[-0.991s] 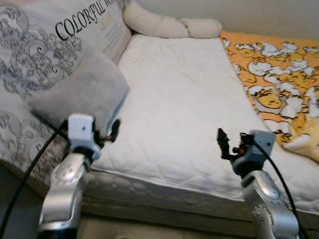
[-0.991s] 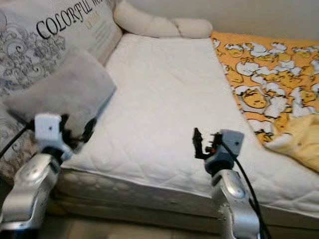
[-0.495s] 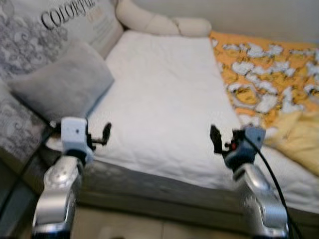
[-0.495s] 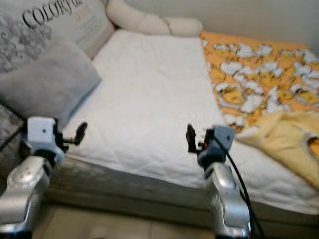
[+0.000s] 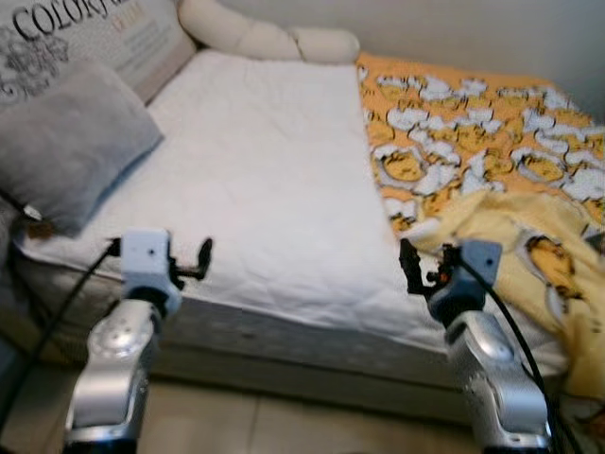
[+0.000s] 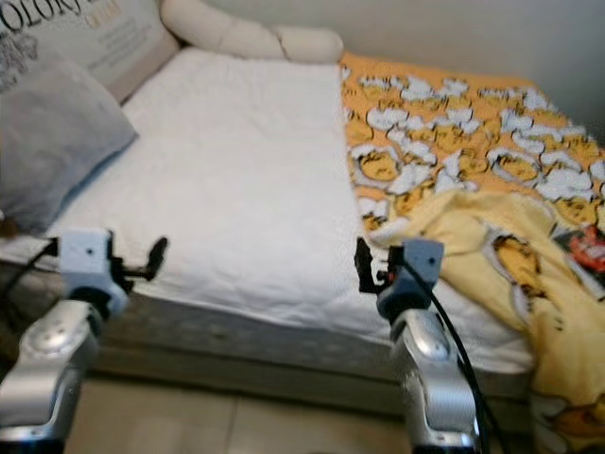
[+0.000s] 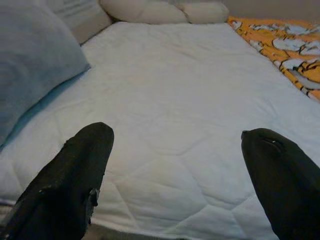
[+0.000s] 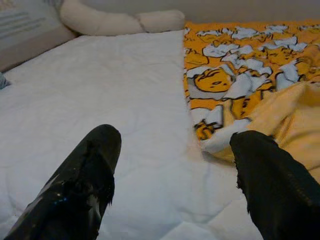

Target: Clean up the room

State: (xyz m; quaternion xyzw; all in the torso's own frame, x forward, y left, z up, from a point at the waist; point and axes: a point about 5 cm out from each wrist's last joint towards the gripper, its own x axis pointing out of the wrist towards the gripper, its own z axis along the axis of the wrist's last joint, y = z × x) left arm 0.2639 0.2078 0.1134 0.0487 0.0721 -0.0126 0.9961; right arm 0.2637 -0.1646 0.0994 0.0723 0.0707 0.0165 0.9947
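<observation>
A bed with a white quilted mattress (image 5: 274,170) lies before me. An orange cartoon-print blanket (image 5: 463,132) covers its right side, and its rumpled yellow underside (image 5: 529,246) is bunched at the front right corner. A grey pillow (image 5: 66,142) rests at the bed's left edge. My left gripper (image 5: 194,263) hovers open at the mattress's front edge, to the right of the pillow and apart from it. My right gripper (image 5: 416,270) is open too, at the front edge just left of the yellow folds. Both wrist views show spread black fingers (image 7: 75,180) (image 8: 85,180) holding nothing.
A large printed cushion (image 5: 104,33) leans at the back left. A cream bolster (image 5: 255,38) lies along the head of the bed against the wall. Beige floor (image 5: 284,426) shows below the bed front. The blanket hangs over the bed's right front corner.
The whole view has swung right and drawn back, bringing the yellow blanket folds into sight. My left gripper, earlier right at the grey pillow's corner, now stands apart from it. Both grippers stay open.
</observation>
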